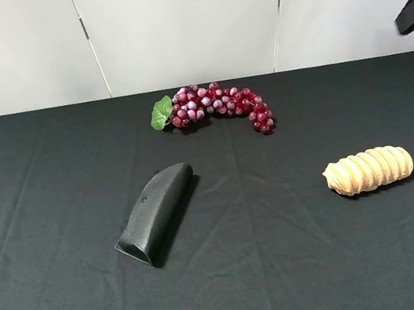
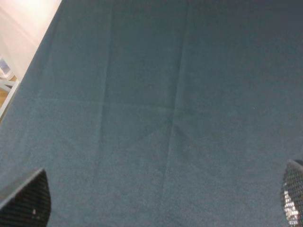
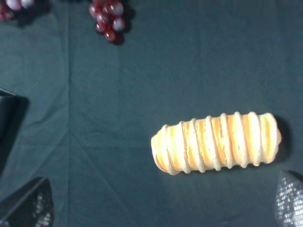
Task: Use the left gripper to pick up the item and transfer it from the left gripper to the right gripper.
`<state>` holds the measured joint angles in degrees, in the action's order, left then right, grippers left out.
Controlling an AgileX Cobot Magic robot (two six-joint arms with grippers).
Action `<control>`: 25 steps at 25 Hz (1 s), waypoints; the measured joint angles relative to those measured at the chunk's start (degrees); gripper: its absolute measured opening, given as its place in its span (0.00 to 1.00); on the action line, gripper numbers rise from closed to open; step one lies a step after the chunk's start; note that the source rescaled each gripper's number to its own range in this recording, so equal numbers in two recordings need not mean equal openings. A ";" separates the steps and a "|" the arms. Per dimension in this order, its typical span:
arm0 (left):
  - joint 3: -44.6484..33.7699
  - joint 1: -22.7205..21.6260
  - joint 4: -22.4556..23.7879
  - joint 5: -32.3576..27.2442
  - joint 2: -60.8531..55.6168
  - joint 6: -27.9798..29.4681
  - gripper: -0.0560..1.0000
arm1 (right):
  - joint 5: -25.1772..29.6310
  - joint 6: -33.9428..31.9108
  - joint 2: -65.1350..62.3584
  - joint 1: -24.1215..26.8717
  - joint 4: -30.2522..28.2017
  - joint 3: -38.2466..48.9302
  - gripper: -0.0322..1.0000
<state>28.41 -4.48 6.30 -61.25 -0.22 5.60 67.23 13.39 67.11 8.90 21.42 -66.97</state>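
Both grippers spread wide — bread roll (ridged) lies unheld.

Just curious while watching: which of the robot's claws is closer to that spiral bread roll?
The right gripper: it hangs open above the bread roll, which shows in its wrist view. The left gripper, also open, sees only bare black cloth.

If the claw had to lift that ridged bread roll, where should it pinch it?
Probably around the middle of the bread roll, coming straight down from above. It lies flat on the black cloth, long and narrow, so fingers closing across its short width would fit, and a middle grip should keep it balanced.
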 joint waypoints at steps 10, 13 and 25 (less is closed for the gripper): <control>0.00 0.00 0.00 0.00 0.00 0.00 0.97 | 1.01 -1.34 -17.61 0.00 -4.73 6.68 1.00; 0.00 0.00 0.00 0.00 0.00 0.00 0.97 | 0.12 -1.47 -23.26 0.00 -5.01 11.57 1.00; 0.00 0.00 0.00 0.00 0.00 0.00 0.97 | -7.58 -1.51 -48.07 0.00 -6.89 27.70 1.00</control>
<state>28.41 -4.48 6.30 -61.25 -0.22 5.60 59.65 11.87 19.04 8.90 14.53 -39.28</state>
